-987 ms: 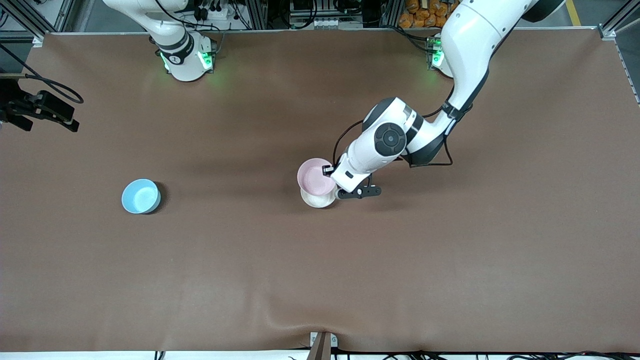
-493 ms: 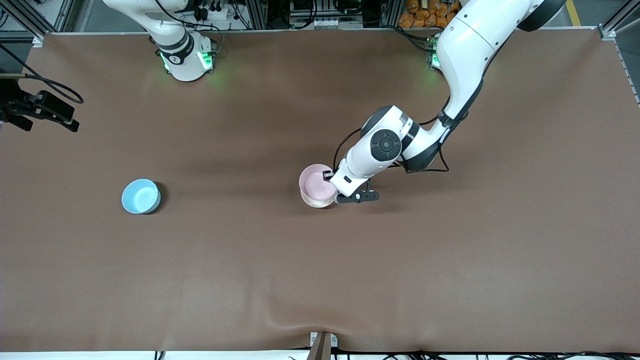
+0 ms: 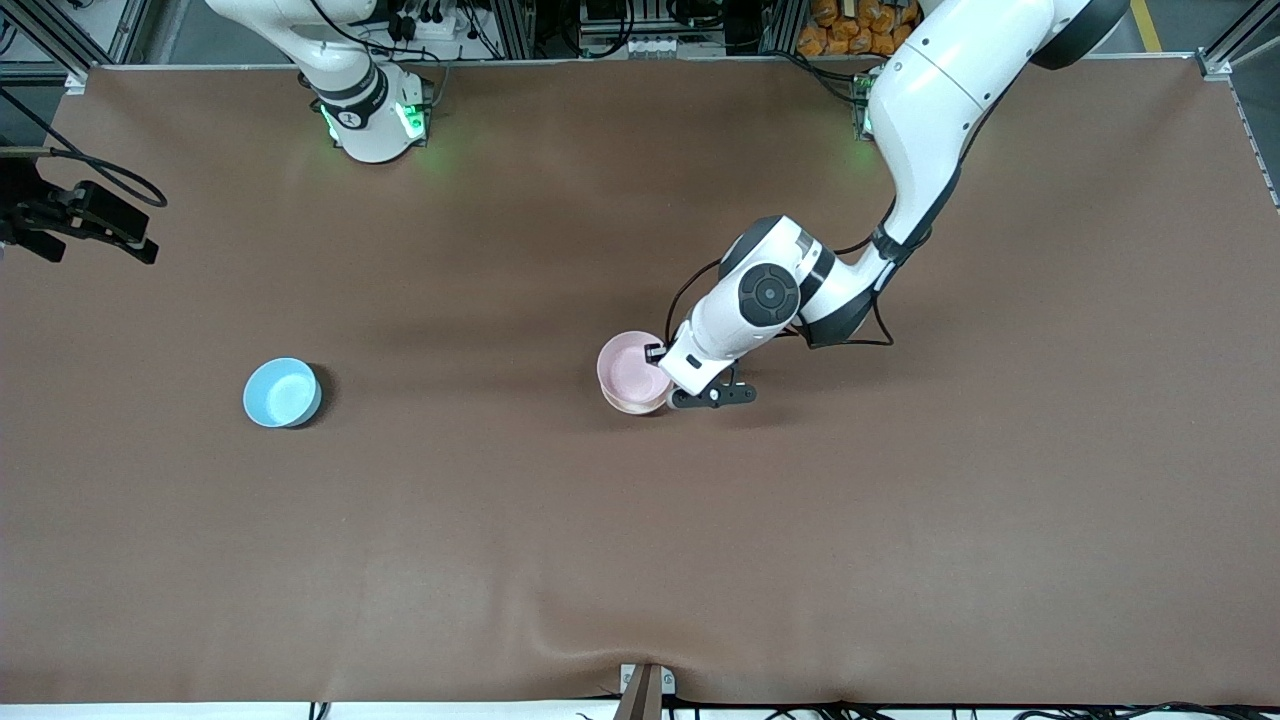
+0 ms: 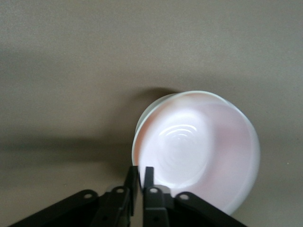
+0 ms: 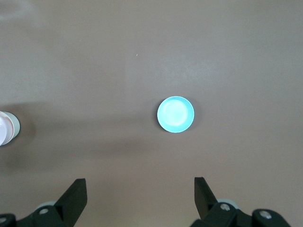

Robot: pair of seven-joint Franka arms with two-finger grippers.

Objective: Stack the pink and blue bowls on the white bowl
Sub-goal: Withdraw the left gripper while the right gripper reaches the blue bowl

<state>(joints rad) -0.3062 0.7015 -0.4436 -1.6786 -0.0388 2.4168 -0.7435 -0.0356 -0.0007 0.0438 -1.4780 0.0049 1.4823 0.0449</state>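
Note:
The pale pink bowl (image 3: 630,368) sits nested in the white bowl (image 3: 630,407), of which only a thin cream edge shows under it, near the table's middle. My left gripper (image 3: 661,362) is just opening to let go of the pink bowl's rim on the side toward the left arm's end. In the left wrist view the fingers (image 4: 140,171) stand slightly apart around the rim of the pink bowl (image 4: 199,151). The light blue bowl (image 3: 282,392) stands alone toward the right arm's end. My right gripper (image 5: 140,187) waits open and empty high above the table, with the blue bowl (image 5: 175,114) below it.
The brown mat (image 3: 640,560) covers the table. My black right gripper with its cables (image 3: 80,215) juts in at the right arm's end. The bowl stack shows at the edge of the right wrist view (image 5: 7,128).
My left gripper has lowered the pink bowl from a tilted, offset spot over the white bowl down into it. The right arm and blue bowl have not moved.

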